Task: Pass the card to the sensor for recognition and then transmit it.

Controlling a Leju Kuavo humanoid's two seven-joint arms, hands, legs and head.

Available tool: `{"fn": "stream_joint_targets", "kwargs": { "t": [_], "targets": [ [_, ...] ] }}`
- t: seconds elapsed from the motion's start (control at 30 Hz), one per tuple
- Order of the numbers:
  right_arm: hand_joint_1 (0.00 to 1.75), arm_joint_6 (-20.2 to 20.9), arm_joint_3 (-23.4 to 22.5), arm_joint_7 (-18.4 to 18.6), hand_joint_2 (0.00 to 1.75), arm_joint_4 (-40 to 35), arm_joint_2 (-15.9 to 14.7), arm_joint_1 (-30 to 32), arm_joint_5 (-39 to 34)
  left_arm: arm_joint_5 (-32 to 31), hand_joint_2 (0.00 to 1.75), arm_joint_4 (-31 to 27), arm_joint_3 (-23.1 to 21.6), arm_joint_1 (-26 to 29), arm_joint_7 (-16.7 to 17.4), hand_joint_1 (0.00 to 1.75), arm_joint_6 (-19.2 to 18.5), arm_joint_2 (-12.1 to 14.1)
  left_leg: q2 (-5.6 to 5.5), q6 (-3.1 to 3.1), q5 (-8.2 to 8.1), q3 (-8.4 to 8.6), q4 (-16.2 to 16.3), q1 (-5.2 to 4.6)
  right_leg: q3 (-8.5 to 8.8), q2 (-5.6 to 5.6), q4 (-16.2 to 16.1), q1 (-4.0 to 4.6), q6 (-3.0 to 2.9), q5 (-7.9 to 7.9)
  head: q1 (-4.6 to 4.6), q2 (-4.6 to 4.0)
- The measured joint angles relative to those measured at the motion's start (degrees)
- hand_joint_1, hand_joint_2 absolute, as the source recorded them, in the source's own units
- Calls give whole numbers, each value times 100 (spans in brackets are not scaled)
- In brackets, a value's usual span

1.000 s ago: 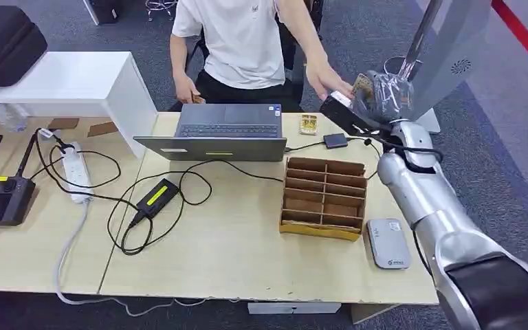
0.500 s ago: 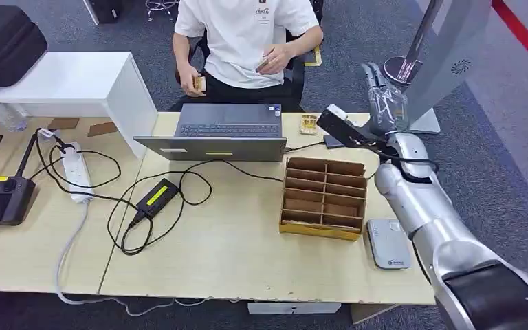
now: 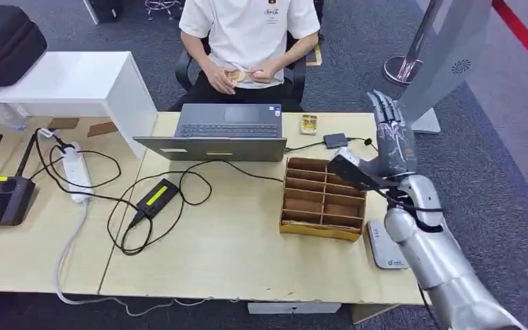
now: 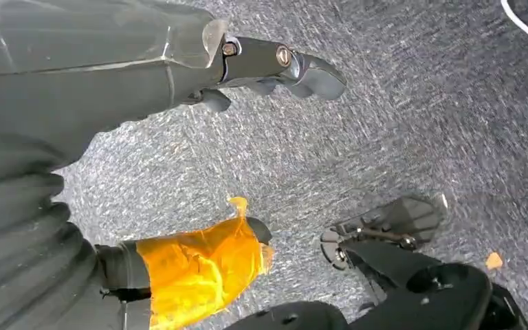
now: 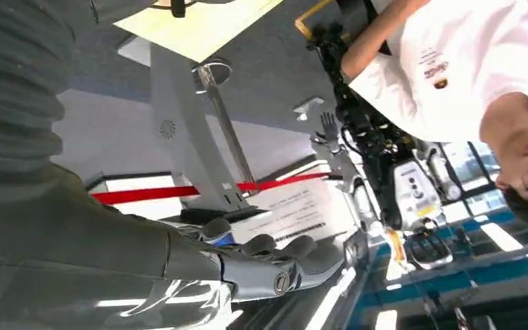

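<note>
A person [image 3: 247, 34] sits behind the laptop and holds the small tan card [image 3: 236, 74] in both hands at their lap. My right hand [image 3: 392, 141] is raised over the table's right edge with its fingers straight, apart and pointing up, holding nothing. The right wrist view shows the same right hand [image 5: 261, 265] stretched out with nothing in it. A flat grey card reader [image 3: 383, 246] lies on the table's front right corner, partly behind my right forearm. My left hand [image 4: 96, 89] hangs over the grey floor, fingers apart, one wrapped in orange tape.
A brown compartment organiser [image 3: 324, 197] stands just left of my right arm. An open laptop [image 3: 223, 134], a small black box [image 3: 335, 140], a power brick [image 3: 157, 196] with looping cables and a power strip [image 3: 75, 172] are on the table. A grey stand [image 3: 447, 48] rises behind.
A second ago my right hand held the card out and the person took it. The person now sits back with it in both hands. My right arm has drawn back and down.
</note>
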Motion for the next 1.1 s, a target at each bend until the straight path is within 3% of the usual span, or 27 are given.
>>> {"fn": "stream_joint_targets", "kwargs": {
  "t": [0.33,0.67,0.87,0.97,1.1],
  "targets": [
    [0,-221,-423,-166,175,-2057,-478,1777,184,161,175,0,149,18,66,0,91,-11,1,0,-5,-2,-1,0,-1,-1,-1,0,-1,-5,0,0],
    [0,-732,-791,-564,175,-3754,-548,3789,263,317,175,0,400,58,133,0,177,-92,2,-1,-26,4,-3,1,5,-2,-3,0,0,-27,0,0],
    [0,-977,-767,-459,175,-3856,-417,4325,586,312,175,0,439,57,179,0,210,-138,6,-2,-28,3,-4,0,5,0,-3,0,0,-27,0,0],
    [0,-1053,-699,-311,175,-3564,-312,4328,808,260,175,0,441,53,197,0,210,-149,11,-2,-27,5,-4,0,6,2,-3,0,0,-27,0,0],
    [0,-1253,-618,-15,175,-3045,-144,4218,1616,175,175,0,439,41,229,0,194,-151,12,-3,-27,8,-4,0,9,4,-2,0,-1,-26,-2,0]
  ]
}}
